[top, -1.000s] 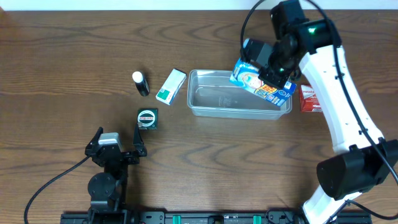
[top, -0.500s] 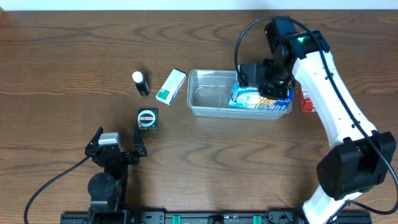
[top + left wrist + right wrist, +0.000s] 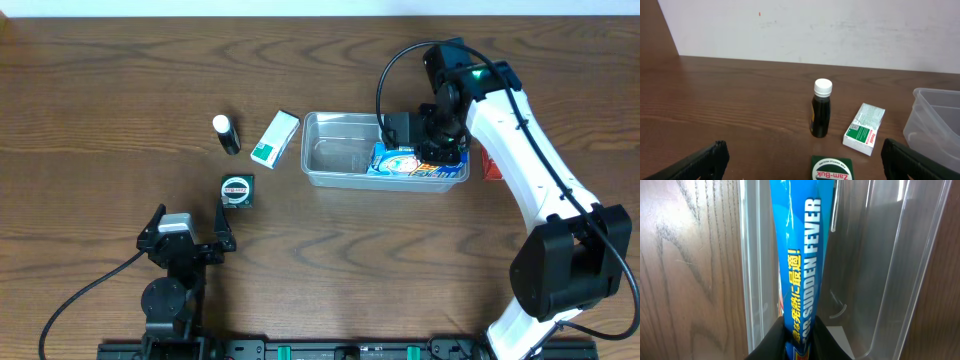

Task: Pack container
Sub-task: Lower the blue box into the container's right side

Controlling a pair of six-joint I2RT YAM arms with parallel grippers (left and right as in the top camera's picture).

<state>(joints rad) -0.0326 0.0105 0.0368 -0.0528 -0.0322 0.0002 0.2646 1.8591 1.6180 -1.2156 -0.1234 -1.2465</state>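
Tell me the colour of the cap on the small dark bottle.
The cap is white; the left wrist view shows it best.

"Where is there room in the tub (image 3: 330, 150)?"

"Its left half is bare. A blue box (image 3: 403, 163) fills the right end. The right gripper (image 3: 425, 155) is pinching that box, and its arm hangs over that end."

"What is beside the tub?"

"A green and white box (image 3: 274, 137) lies just by its left end, with a small bottle (image 3: 226, 134) near it. A red box (image 3: 492, 160) sits by the right end."

"And in front?"

"Lots of bare table (image 3: 400, 260). Only a little tin (image 3: 236, 190) stands there."
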